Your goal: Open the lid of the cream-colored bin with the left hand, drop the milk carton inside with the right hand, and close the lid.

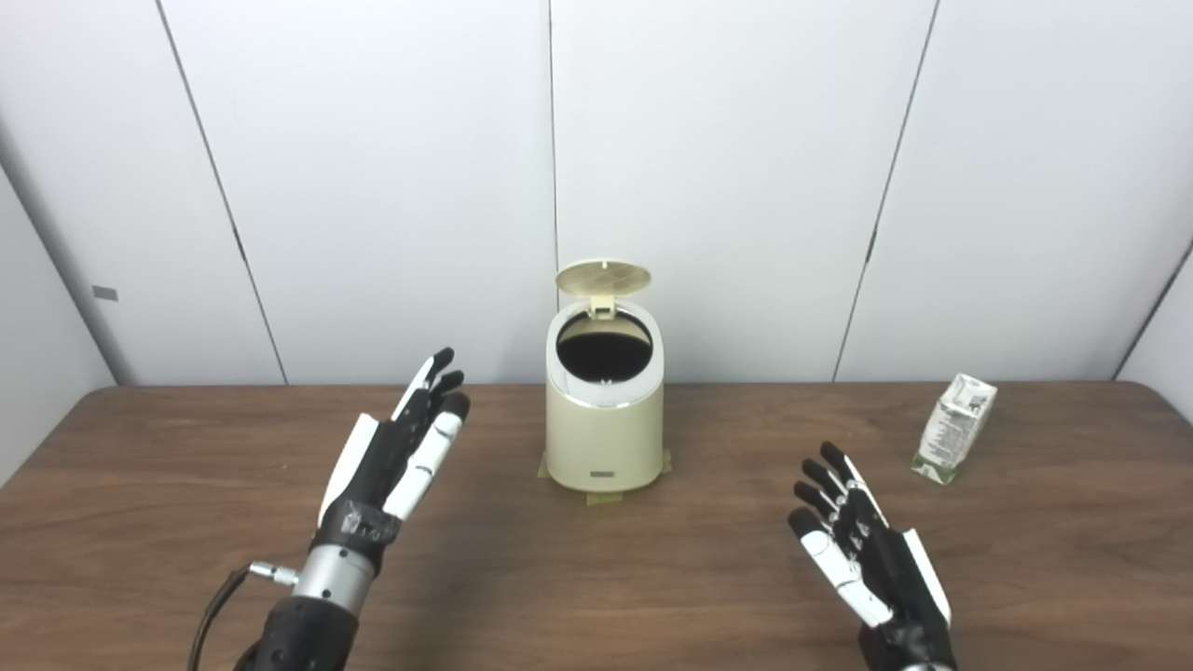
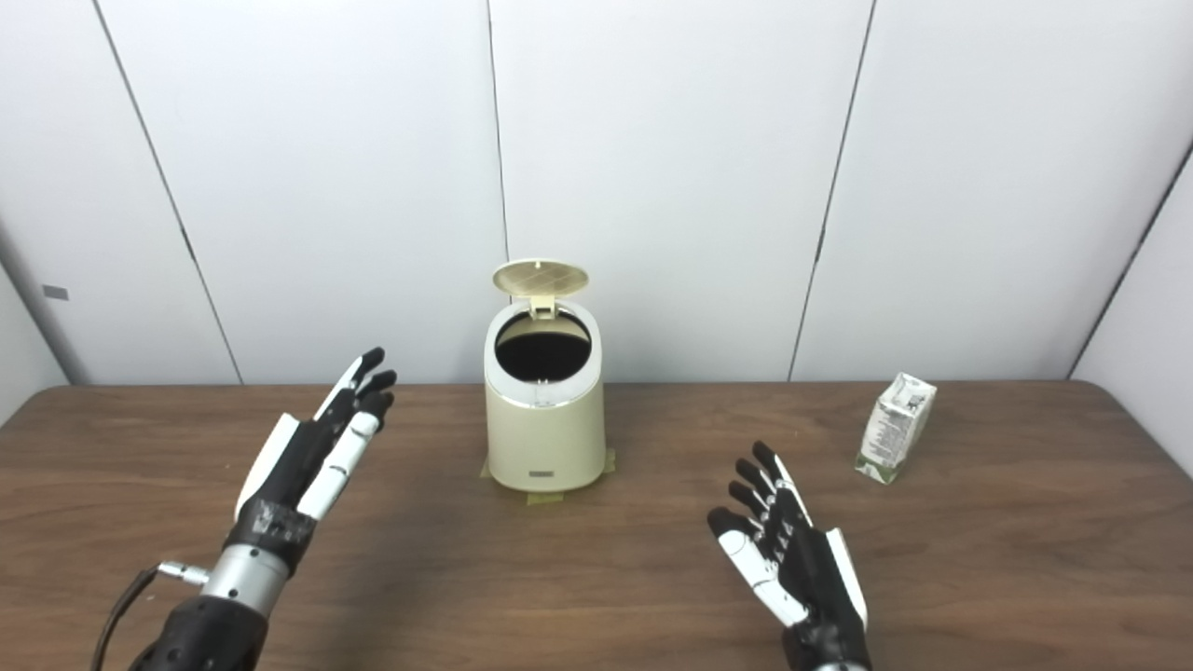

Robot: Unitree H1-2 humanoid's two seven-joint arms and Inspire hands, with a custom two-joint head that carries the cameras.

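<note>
Two hands: both empty, raised over the near half of a brown table (image 1: 596, 596), fingers spread apart.
Right hand (image 1: 862, 550): nearest, at about 5 o'clock from the bin, palm turned inward, holding nothing.
Left hand (image 1: 396, 457): a little farther, at about 8 o'clock from the bin, fingers pointing up and toward it, touching nothing.
Bin (image 1: 604, 415): cream, upright at table centre, tape at its base; dark mouth exposed.
Lid (image 1: 603, 278): already swung up, standing at the bin's 12 o'clock rim.
Carton (image 1: 953, 428): at 3 o'clock from the bin, well apart, standing upright on its base, beyond the right hand.
Wall (image 1: 373, 186): white panels, farthest.
Risk, carton: my judgement is that its tall, narrow shape makes it likely to tip or skid when fingers press it.
Risk, lid: nothing holds it up; a bump may drop it shut before the carton arrives.
Risk, drop: the mouth looks narrow, so a crooked carton could catch on the rim.
</note>
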